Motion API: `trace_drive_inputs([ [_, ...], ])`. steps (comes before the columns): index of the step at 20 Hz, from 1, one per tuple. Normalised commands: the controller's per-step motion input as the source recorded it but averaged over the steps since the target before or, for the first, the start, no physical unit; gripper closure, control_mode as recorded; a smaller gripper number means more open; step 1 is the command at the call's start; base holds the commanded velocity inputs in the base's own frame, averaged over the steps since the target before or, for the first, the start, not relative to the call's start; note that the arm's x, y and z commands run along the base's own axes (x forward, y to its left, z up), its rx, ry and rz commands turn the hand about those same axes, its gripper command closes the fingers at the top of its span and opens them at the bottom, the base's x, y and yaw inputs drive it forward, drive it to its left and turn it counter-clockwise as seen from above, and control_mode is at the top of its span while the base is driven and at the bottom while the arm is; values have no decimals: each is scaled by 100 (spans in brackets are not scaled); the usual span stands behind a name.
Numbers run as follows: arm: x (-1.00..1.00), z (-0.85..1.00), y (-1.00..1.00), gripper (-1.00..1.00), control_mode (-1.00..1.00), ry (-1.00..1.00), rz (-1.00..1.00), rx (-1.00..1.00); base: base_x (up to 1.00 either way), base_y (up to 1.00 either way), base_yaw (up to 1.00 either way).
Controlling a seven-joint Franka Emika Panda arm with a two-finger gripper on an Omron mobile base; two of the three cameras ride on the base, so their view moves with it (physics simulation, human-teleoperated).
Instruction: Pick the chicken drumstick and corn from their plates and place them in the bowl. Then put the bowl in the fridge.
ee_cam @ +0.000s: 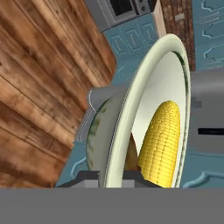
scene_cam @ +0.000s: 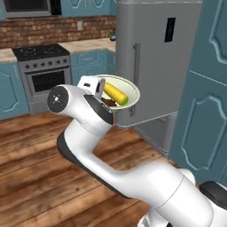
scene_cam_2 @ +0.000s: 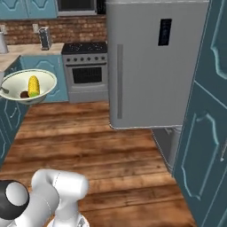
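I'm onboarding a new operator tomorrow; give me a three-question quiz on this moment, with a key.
1. True or false: the corn lies in the bowl.
2. The fridge door is: A) open, B) shut.
3. What does the gripper clamp?

Key:
1. True; the chicken drumstick lies beside it.
2. B.
3. The bowl's rim, with the bowl held up above the wooden floor.
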Motion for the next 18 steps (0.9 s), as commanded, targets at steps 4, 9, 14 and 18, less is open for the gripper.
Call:
trace_drive_inputs([
  [4, 0, 0, 0, 100, 100, 0, 0, 0, 86, 46, 0],
  [9, 0, 0, 0, 100, 100, 0, 0, 0, 85, 49, -1],
  [14, 0, 0, 0, 100, 100, 0, 0, 0, 82, 52, -6],
  [18, 0, 0, 0, 100, 100, 0, 0, 0, 80, 51, -12],
])
